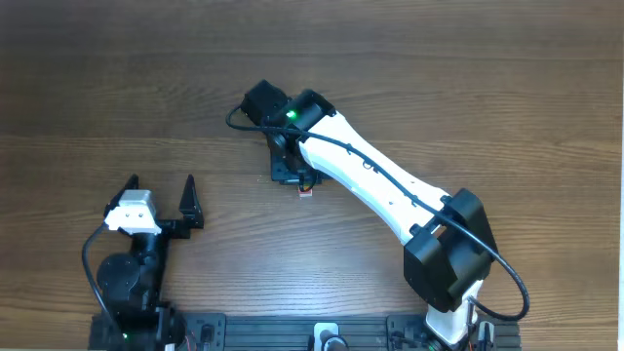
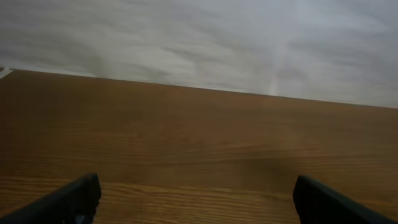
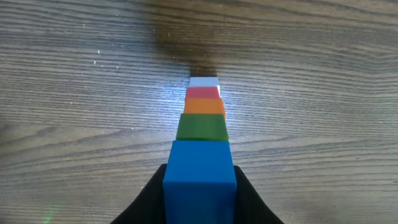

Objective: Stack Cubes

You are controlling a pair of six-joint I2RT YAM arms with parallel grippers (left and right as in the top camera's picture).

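Your right claw (image 3: 200, 190) is gripping the blue cube (image 3: 199, 163) atop the four-cube stack (image 3: 201, 127); your left claw (image 1: 161, 185) is sitting wide open.

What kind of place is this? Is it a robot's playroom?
Probably a robot lab bench: a wooden table, a left arm and right arm mounted at its edge, and a stack of coloured cubes.

Blue, green, orange, red, white cubes (image 3: 201, 127)
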